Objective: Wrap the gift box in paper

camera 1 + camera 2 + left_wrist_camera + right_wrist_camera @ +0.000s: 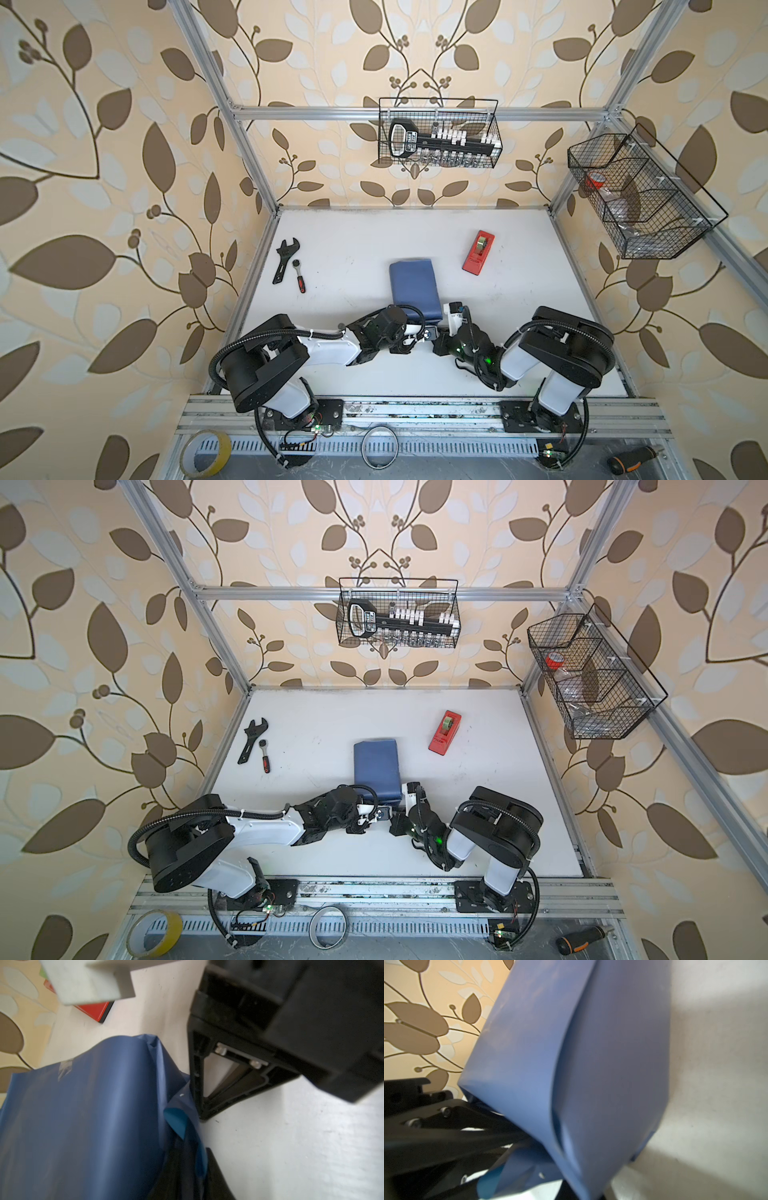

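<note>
The dark navy cardboard gift box is hidden inside the folded slate-blue paper [413, 286]. Both black robot wrists [390, 328] cover the paper's near end in both top views. Under the paper's curled flap, the blurred black shapes are the left gripper's fingertips. The fingertips of the left gripper [521, 1142] have the flap between them.

No legible text; labels on socket holder [409, 141] and tape dispenser [478, 252] too blurry.
</note>
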Controlling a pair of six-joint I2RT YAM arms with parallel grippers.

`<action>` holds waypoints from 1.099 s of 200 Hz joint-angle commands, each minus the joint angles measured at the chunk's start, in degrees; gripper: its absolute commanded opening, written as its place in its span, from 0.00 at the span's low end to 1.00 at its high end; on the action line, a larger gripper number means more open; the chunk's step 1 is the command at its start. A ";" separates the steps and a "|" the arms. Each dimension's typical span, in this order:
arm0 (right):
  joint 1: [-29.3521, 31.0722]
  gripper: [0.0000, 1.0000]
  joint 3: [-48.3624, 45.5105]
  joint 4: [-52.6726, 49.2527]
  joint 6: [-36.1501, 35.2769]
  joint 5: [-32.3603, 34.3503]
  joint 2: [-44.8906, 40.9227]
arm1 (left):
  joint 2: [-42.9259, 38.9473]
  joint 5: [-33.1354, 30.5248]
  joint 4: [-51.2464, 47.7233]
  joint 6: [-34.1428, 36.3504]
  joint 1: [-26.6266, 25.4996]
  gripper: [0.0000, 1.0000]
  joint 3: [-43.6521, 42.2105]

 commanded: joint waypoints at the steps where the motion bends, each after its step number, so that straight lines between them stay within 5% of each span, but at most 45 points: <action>1: 0.37 0.02 -1.29 2.43 0.53 1.27 0.50 | -0.12 -0.18 1.07 0.16 0.24 0.08 1.70; 17: 0.30 0.03 -2.07 2.26 0.30 1.27 -0.40 | -0.13 -0.07 0.79 0.32 0.27 0.00 1.64; 81: -1.92 0.26 -8.12 -14.19 -2.89 0.32 -18.10 | -0.49 0.46 4.29 0.11 0.40 0.00 -0.13; 132: -9.29 0.61 -1.13 -41.42 -10.60 -5.87 -38.49 | -0.21 1.69 5.99 0.04 0.57 0.00 -0.68; 179: -16.31 0.83 12.53 -48.43 -15.93 -13.18 -29.16 | 0.13 2.46 6.45 0.78 0.59 0.00 -0.94; 220: -17.12 0.84 22.76 -52.72 -19.78 -13.90 -18.41 | 1.43 4.79 7.27 0.21 0.58 0.00 -0.62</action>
